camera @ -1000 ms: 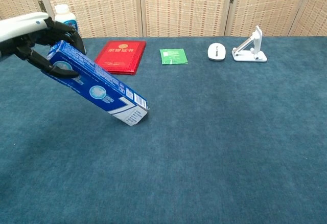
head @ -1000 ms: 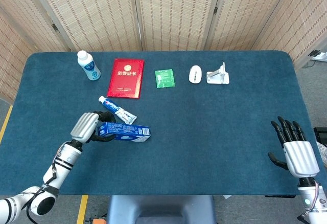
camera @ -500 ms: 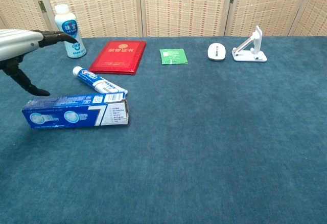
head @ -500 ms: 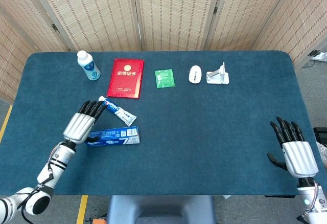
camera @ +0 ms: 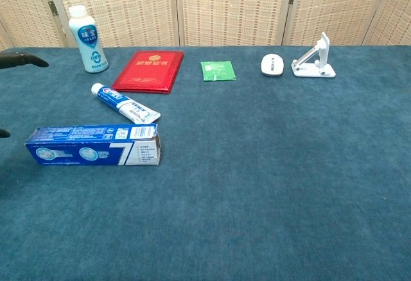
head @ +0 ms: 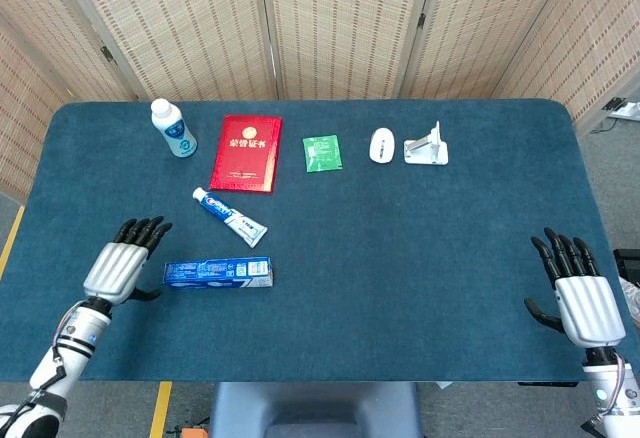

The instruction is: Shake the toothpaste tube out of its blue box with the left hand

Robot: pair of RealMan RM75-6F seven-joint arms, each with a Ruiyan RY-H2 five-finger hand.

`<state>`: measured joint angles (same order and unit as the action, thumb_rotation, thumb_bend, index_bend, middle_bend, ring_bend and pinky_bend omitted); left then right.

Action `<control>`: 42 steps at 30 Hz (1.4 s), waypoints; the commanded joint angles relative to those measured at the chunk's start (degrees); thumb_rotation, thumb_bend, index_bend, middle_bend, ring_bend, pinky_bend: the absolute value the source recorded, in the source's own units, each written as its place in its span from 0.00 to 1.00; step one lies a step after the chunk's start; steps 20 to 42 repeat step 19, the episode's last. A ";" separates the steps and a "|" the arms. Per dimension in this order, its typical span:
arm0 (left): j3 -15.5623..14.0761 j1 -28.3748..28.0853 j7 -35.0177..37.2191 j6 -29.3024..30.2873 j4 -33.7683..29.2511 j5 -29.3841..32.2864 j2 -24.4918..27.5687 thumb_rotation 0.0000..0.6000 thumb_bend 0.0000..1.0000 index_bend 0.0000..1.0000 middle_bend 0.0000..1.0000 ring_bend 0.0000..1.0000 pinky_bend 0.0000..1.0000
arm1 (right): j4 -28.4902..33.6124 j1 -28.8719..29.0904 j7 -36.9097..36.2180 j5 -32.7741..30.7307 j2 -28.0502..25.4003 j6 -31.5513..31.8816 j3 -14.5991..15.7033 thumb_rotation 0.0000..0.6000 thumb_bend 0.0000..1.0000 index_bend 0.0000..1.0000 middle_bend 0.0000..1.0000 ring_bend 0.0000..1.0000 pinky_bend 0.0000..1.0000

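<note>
The blue toothpaste box [head: 218, 273] [camera: 94, 145] lies flat on the table, its open end to the right. The toothpaste tube [head: 229, 216] [camera: 124, 103] lies just behind it, outside the box, white cap to the far left. My left hand [head: 120, 264] hovers to the left of the box with fingers spread, holding nothing; in the chest view only its fingertips [camera: 22, 59] show at the left edge. My right hand [head: 578, 296] is open at the front right, far from both.
Along the back stand a white bottle [head: 174, 128] [camera: 89, 31], a red booklet [head: 246, 152] [camera: 149, 71], a green packet [head: 322, 152] [camera: 218, 70], a white mouse [head: 383, 145] [camera: 272, 65] and a phone stand [head: 427, 145] [camera: 314, 58]. The blue table [head: 420, 248] has bare cloth in the middle and right.
My left hand lowered the tilted box onto the table, let go of it and drew back to the left. The tube lies free behind the box. The right hand stayed put.
</note>
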<state>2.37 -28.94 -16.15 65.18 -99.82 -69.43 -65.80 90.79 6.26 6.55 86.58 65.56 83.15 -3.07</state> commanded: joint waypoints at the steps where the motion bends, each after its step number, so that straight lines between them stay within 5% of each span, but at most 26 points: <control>1: -2.28 6.15 6.32 7.70 3.27 -5.19 0.56 1.00 0.16 0.01 0.05 0.01 0.00 | 0.12 0.00 0.50 -0.43 0.09 -0.17 -0.12 1.00 0.29 0.00 0.00 0.00 0.00; 10: -2.72 17.06 19.09 18.37 12.76 -4.74 -0.95 1.00 0.16 0.01 0.05 0.01 0.00 | 0.34 -0.09 1.13 -3.29 0.25 -0.21 -1.56 1.00 0.29 0.00 0.00 0.00 0.00; 42: -1.88 18.29 16.72 18.50 11.98 -6.02 -0.26 1.00 0.16 0.01 0.05 0.01 0.00 | 0.66 0.08 1.93 -3.14 0.38 -0.44 -1.43 1.00 0.29 0.00 0.00 0.00 0.00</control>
